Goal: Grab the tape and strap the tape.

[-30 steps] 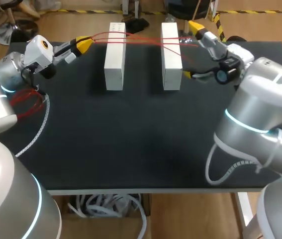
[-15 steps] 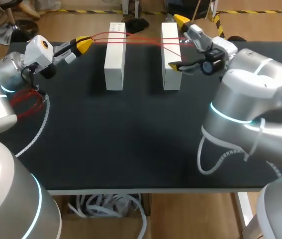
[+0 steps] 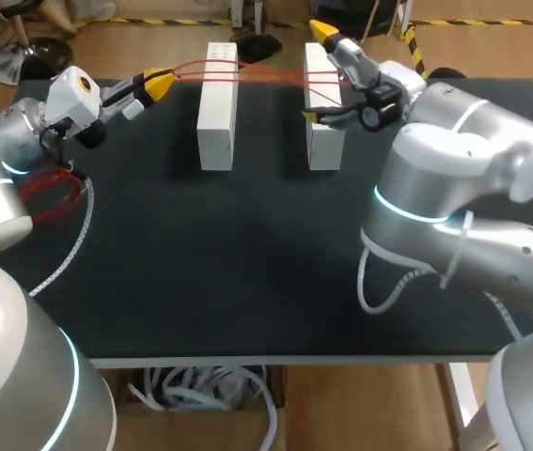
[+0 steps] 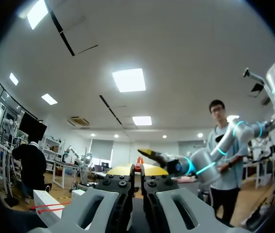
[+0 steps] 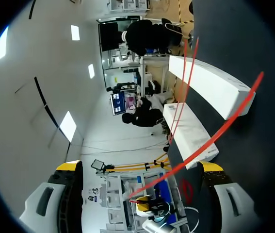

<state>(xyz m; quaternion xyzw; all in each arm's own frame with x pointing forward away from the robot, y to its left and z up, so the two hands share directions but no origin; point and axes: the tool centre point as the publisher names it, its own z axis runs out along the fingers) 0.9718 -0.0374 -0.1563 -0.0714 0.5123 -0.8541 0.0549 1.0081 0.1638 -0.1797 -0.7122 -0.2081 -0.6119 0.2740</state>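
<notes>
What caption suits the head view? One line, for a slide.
Left end effector holds red tape stretched across two white blocks; open right end effector straddles it.

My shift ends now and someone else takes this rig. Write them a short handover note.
Grippers: left gripper shut on one end of the red tape, beside the left white block; right gripper open wide at the right white block, tape strands running between its fingers, ungripped.
Done: tape stretched across both blocks' far ends.
To do: probably close the right gripper on the tape, then finish strapping.
</notes>
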